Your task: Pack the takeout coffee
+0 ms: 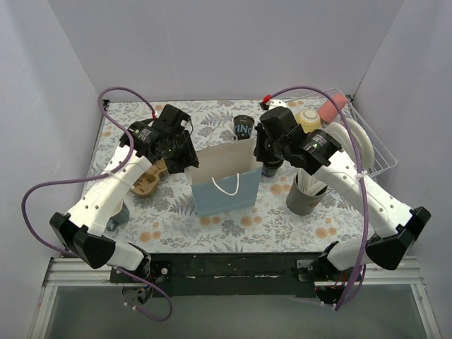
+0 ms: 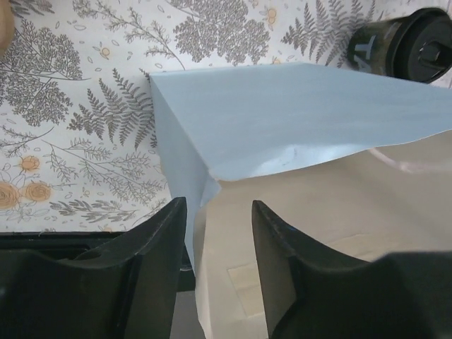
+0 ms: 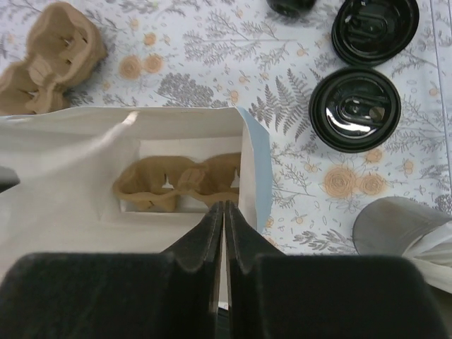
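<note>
A light blue paper bag [image 1: 224,185] stands open mid-table, with a brown cardboard cup carrier [image 3: 176,182] on its floor. One black lidded coffee cup [image 1: 244,127] stands behind the bag and also shows in the left wrist view [image 2: 406,46]. Two more black lids [image 3: 355,109] [image 3: 374,30] sit right of the bag, and one of these cups [image 1: 271,168] shows under my right arm. My left gripper [image 2: 219,208] is open and straddles the bag's left rim [image 1: 185,161]. My right gripper [image 3: 224,206] is shut on the bag's right rim [image 1: 261,152].
A second brown carrier [image 1: 148,180] lies left of the bag, also in the right wrist view [image 3: 49,67]. A grey cylindrical holder [image 1: 305,198] with white utensils stands right of the bag. A white wire basket [image 1: 374,152] with items sits at the back right.
</note>
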`<state>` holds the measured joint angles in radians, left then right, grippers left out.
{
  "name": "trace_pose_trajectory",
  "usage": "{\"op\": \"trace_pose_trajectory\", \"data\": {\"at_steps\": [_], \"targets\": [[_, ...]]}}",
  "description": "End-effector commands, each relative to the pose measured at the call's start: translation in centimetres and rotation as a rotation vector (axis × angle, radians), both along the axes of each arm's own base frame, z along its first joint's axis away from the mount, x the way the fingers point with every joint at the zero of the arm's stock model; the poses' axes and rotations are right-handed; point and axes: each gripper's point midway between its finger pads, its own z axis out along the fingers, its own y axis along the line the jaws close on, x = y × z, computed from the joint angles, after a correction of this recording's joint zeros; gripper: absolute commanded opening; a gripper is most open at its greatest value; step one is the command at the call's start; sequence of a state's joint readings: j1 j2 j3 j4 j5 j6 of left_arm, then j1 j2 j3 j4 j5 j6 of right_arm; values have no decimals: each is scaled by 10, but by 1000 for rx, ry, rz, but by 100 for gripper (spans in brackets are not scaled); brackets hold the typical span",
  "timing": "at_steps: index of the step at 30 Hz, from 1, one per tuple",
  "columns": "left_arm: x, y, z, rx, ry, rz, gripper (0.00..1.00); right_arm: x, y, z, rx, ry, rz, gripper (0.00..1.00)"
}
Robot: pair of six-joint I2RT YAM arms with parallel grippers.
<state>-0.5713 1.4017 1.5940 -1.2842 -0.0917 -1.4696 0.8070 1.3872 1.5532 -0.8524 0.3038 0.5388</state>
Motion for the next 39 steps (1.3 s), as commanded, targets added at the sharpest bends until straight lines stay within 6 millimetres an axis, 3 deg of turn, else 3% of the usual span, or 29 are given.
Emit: {"op": "trace_pose_trajectory", "data": {"at_steps": [1,7,15,27,30,32,39], "targets": [[1,12,25,25,-54,25,45,4,4,56,100,-120,34,13],[-12,12,26,-29,-48,40,46,0,-10,65,102,-187,30,28],[-14,9,11,-37,-20,38,43,-5,-8,79,103,-251,112,41],[6,14,27,47,-56,31,34,-4,-14,74,49,-254,124,45],[8,13,31,48,-62,25,29,-4,-15,75,51,-251,122,45],[7,12,32,41,-66,16,18,-5,-12,78,60,-253,132,45],[9,0,21,17,-60,-54,0,0,-14,93,51,-283,130,48]]}}
